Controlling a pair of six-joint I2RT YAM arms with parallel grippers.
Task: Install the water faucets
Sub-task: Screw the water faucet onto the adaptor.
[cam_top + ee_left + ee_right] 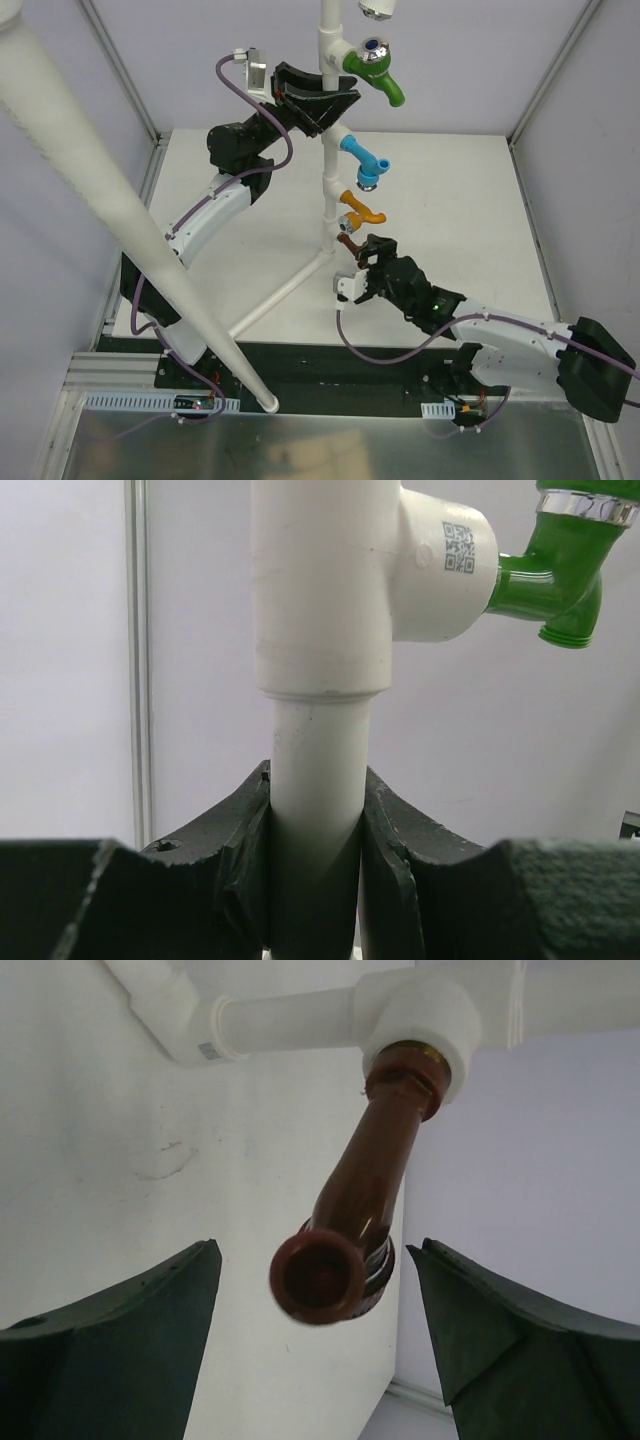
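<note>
Nearest the lens, one thick white pipe (pixel 130 210) is seen slanting from the upper left down to the near edge. Beneath it one white table (pixel 470 200) is spread. Two arms are counted: the left arm (pixel 215 215) is raised and bent toward the back, and the right arm (pixel 500 335) is stretched low toward the table's middle. One upright pipe (pixel 330 170) is stood near the centre, with one lower pipe (pixel 285 295) laid on the table from its foot toward the near left.

Two grippers are counted. The left gripper (pixel 318 105) is clamped on the upright pipe. In its wrist view both fingers (pixel 245 830) are pressed against the tube, just below one white tee fitting (pixel 330 580). The right gripper (pixel 315 1250) is held apart, its jaws set on either side of the brown faucet (pixel 365 1180) and touching it on neither side.

Four water faucets (pixel 375 72) are counted, all mounted on the upright pipe's right side. The green faucet (pixel 560 575) is uppermost, at the tee. The blue faucet (pixel 367 163) is set below it, then the orange faucet (pixel 362 208). The brown one is lowest, seated in one white fitting (pixel 425 1020). One silvery piece (pixel 378 8) is cut off by the top edge — possibly another fitting, though that cannot be told. One small printed label (pixel 458 548) is carried on the tee.
</note>
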